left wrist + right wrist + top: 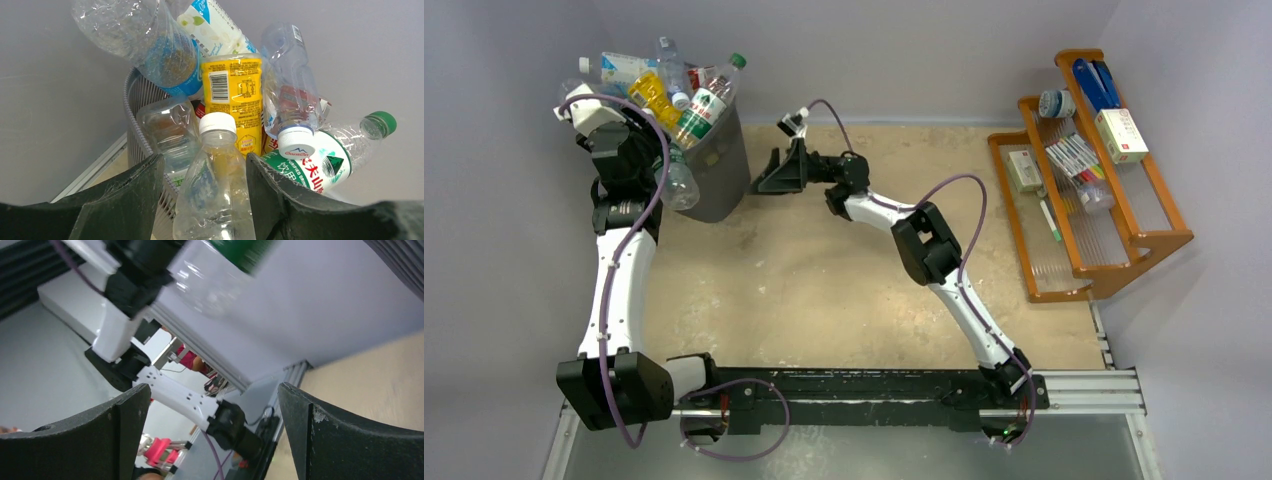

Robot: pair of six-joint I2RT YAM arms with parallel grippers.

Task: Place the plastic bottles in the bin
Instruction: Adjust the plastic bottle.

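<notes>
Within left claw (202, 162) — one clear bottle (216, 192)

A dark grey bin (724, 165) stands at the table's (824, 290) far left corner, heaped above its rim with plastic bottles (679, 95). The left gripper (660, 168) holds a clear bottle (680, 188) beside the bin's near left side. The right gripper (769, 172) hovers just right of the bin, jaws spread. A wooden rack (1124, 250) sits along the right edge.

Item count, work area.
We count one dark grey bin (724, 175), at least seven plastic bottles (231, 95) (one of them yellow, the rest mostly clear), one orange wooden rack (1159, 245), and two arms: the left arm (624, 270) and the right arm (944, 255).
</notes>
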